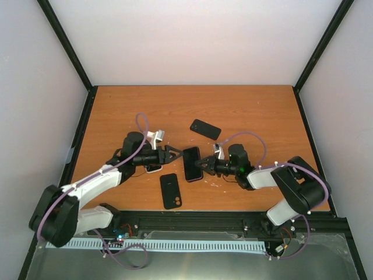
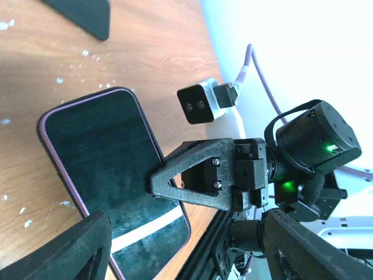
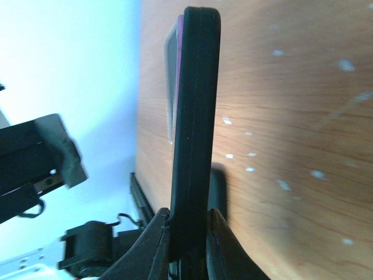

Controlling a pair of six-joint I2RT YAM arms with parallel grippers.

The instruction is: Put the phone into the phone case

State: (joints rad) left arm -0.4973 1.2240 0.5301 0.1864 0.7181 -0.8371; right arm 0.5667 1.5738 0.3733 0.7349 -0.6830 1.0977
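Note:
A phone (image 1: 192,164) with a dark screen and a purple rim is held up between the two arms. My right gripper (image 1: 201,166) is shut on its right edge. In the right wrist view the fingers (image 3: 152,245) pinch a thick black edge (image 3: 193,116), which looks like the phone case. A thin purple layer (image 3: 178,52) stands proud on the screen side. My left gripper (image 1: 176,153) is open just left of the phone and apart from it. In the left wrist view its fingers (image 2: 81,248) frame the phone (image 2: 99,151) and the right gripper's finger (image 2: 198,175) lying over the screen.
A black case with camera cut-outs (image 1: 170,191) lies flat near the front, below the left gripper. Another black slab (image 1: 205,129) lies further back. A white-edged object (image 1: 154,169) sits under the left wrist. The black frame rail (image 1: 233,221) runs along the table's near edge.

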